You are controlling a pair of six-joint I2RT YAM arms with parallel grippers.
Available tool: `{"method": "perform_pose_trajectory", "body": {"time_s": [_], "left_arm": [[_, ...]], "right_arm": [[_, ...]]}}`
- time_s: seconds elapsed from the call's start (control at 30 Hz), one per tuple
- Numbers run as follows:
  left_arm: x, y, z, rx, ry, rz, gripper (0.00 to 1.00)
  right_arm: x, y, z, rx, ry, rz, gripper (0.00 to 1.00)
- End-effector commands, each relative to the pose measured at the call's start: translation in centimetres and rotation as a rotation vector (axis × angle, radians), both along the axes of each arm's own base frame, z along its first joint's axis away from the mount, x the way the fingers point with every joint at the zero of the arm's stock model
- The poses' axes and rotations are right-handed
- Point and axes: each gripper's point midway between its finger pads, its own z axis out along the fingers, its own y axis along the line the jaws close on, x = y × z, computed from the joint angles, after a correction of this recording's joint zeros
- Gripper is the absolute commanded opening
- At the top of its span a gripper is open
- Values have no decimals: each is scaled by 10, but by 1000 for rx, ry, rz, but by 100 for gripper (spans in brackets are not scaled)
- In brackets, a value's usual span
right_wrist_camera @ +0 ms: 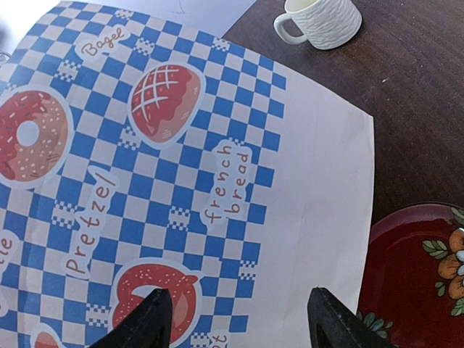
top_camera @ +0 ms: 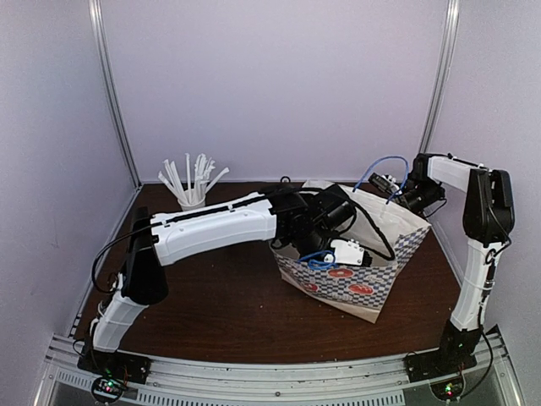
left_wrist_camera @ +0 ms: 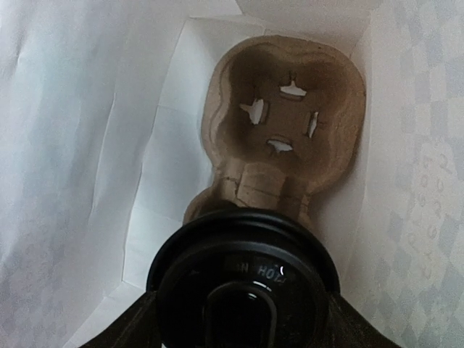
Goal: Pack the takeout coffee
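Note:
The takeout coffee (left_wrist_camera: 245,283) shows its round black lid at the bottom of the left wrist view. My left gripper (left_wrist_camera: 243,322) is shut on it, one finger (left_wrist_camera: 134,322) on each side. It hangs inside the white paper bag (left_wrist_camera: 87,145), above the near cup well of a brown pulp cup carrier (left_wrist_camera: 290,109) on the bag's floor. From above, the left arm reaches into the checkered bag (top_camera: 372,271); the cup is hidden there. My right gripper (right_wrist_camera: 239,319) stands open over the bag's printed outer side (right_wrist_camera: 181,181), at its far right edge (top_camera: 397,190).
A cup of white straws (top_camera: 193,193) stands at the back left of the brown table (top_camera: 220,296). In the right wrist view a cream ribbed mug (right_wrist_camera: 319,20) sits beyond the bag, and a red flowered plate (right_wrist_camera: 417,283) lies to its right.

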Motion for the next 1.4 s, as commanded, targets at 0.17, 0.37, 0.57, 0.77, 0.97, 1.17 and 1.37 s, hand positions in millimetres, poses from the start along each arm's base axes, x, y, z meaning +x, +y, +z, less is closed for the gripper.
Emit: {"method": "perform_pose_trajectory", "body": {"time_s": [0.17,0.37,0.57,0.77,0.97,1.17,1.37], "left_arm": [[-19,9,-39,44,239,-7,78],[-30,12,-42,63,311,-10,75],[-56,36,-22,115,458,71,68],[-85,68,-21,209,581,168,63],[-85,72,-17,218,563,196,62],[-65,65,-34,232,469,215,58],[-66,68,-18,204,444,209,69]], "right_arm": [[-27,3,32,25,119,-19,68],[-28,4,40,32,112,-29,68],[-37,4,40,36,115,-26,68],[-38,5,43,51,109,-30,68],[-36,6,44,76,122,-44,68],[-37,7,43,81,127,-45,67],[-43,7,50,97,109,-50,68]]}}
